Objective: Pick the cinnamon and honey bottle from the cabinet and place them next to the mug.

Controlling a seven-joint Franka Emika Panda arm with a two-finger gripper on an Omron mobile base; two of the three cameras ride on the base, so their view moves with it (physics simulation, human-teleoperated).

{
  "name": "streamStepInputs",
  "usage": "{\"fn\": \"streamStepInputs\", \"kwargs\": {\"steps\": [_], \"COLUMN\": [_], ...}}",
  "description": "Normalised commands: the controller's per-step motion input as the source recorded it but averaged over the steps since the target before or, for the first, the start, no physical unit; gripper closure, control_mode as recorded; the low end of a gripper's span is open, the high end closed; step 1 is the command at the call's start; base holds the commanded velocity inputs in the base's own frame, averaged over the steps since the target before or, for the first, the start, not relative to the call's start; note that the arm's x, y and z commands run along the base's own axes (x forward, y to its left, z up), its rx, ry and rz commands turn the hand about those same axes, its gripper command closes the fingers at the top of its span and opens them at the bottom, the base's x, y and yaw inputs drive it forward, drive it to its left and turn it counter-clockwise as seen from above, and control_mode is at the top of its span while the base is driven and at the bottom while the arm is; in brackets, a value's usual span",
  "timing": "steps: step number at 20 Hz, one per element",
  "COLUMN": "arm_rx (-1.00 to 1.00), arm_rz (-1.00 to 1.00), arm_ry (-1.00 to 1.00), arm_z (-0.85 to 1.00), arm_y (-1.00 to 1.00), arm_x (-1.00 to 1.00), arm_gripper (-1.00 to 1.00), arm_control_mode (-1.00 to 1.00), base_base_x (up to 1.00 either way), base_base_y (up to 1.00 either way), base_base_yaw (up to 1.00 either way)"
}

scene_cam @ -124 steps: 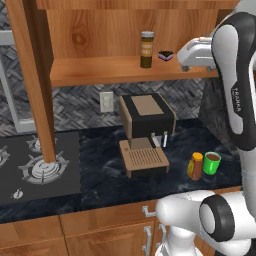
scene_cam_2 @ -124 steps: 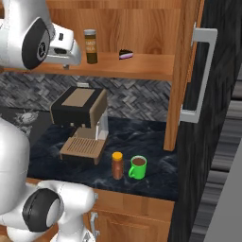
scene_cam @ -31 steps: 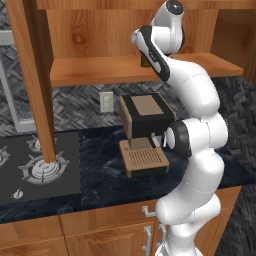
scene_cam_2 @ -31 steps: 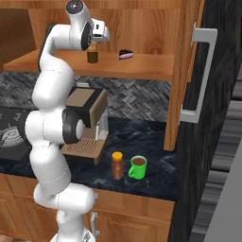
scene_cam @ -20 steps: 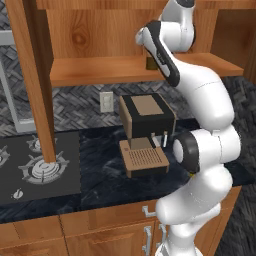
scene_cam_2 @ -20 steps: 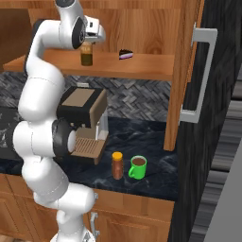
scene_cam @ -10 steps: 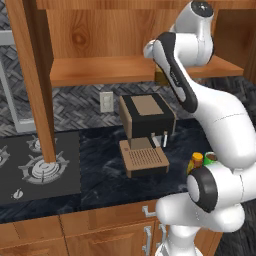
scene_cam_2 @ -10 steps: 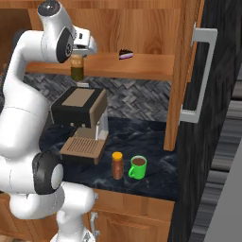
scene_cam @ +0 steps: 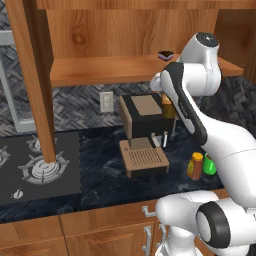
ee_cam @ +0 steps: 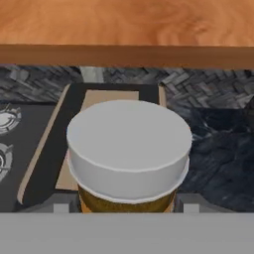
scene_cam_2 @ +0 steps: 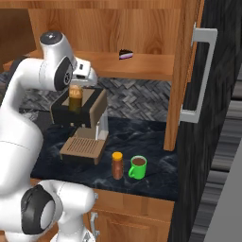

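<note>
Warm brown wood frames the left of the scene: the cabinet [scene_cam: 100, 70] with its side post running down to the stove [scene_cam: 35, 167], its shelf now carrying just a small slice of cake. Right of the post, the gripper [scene_cam_2: 75, 92] is clamped on the cinnamon [scene_cam_2: 75, 99], held upright in the air just over the top of the coffee machine [scene_cam: 142, 120]; the hand view looks down on the jar's grey lid [ee_cam: 129, 141] with the machine's top under it. I judge the jar is kept high so it passes over the machine on the way to the counter. Further right, on the dark counter [scene_cam_2: 146, 142], the honey bottle [scene_cam_2: 117, 165] stands just beside the green mug [scene_cam_2: 138, 167]. That half looks done, and the jar needs lowering beside them.
</note>
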Motion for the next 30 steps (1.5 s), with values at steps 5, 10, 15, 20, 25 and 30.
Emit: {"fn": "streamStepInputs", "kwargs": {"steps": [5,10,15,20,25,30], "arm_rx": [0.0,0.0,0.0,0.0,0.0,0.0], "arm_rz": [0.0,0.0,0.0,0.0,0.0,0.08], "arm_ry": [0.2,0.12,0.1,0.03,0.0,-0.09], "arm_z": [-0.66,-0.38,-0.34,-0.32,-0.29,-0.12], "arm_y": [-0.3,-0.35,-0.49,-0.87,-1.0,-0.84], "arm_x": [-0.25,-0.05,-0.03,-0.15,-0.2,-0.22], "arm_gripper": [1.0,1.0,1.0,1.0,1.0,1.0], "arm_control_mode": [-1.0,-1.0,-1.0,-1.0,-1.0,-1.0], "base_base_x": [0.0,0.0,0.0,0.0,0.0,0.0], "base_base_y": [0.0,0.0,0.0,0.0,0.0,0.0], "base_base_yaw": [0.0,0.0,0.0,0.0,0.0,0.0]}}
